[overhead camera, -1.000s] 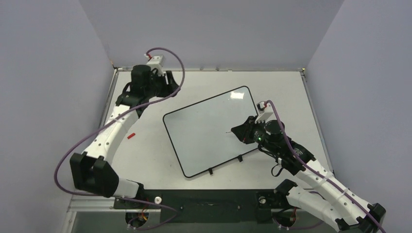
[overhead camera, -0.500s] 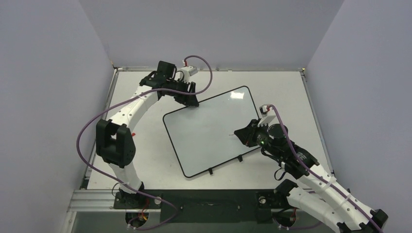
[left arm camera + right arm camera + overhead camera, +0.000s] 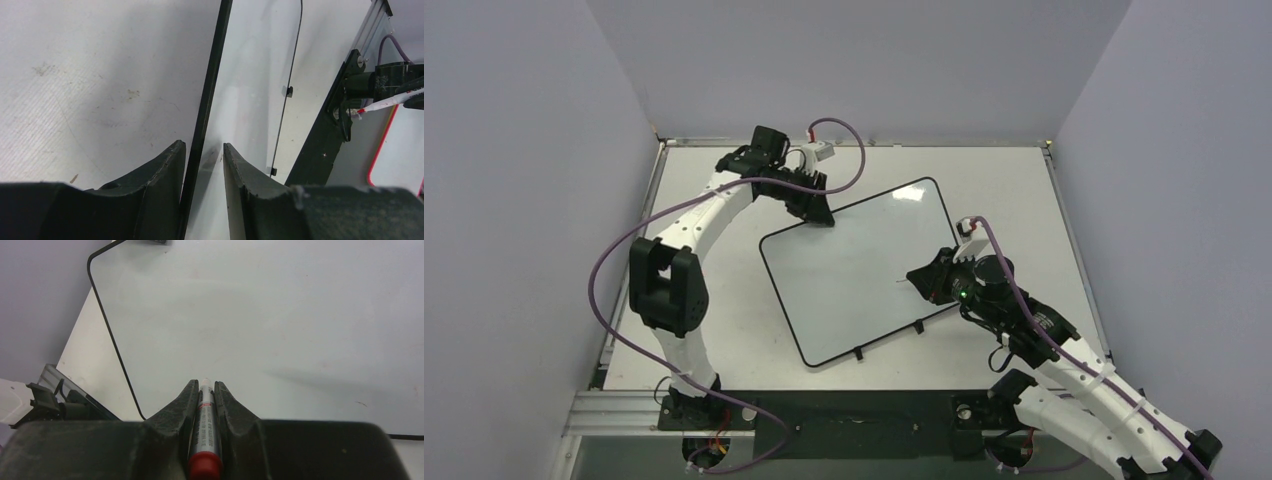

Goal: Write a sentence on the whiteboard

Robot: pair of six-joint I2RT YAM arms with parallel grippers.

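Three lilac walls point(image 3: 524, 150) enclose left hand point(image 3: 202, 146) parted astride whiteboard point(image 3: 854, 270) rim, right hand point(image 3: 205, 385) clamping marker point(image 3: 205, 425).

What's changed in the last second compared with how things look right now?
The left gripper swung from the far left corner of the table rightward to the whiteboard. Its open fingers now straddle the board's far left rim. Nothing was grasped or released. The right gripper stayed clamped on the marker over the board, which has not shifted.
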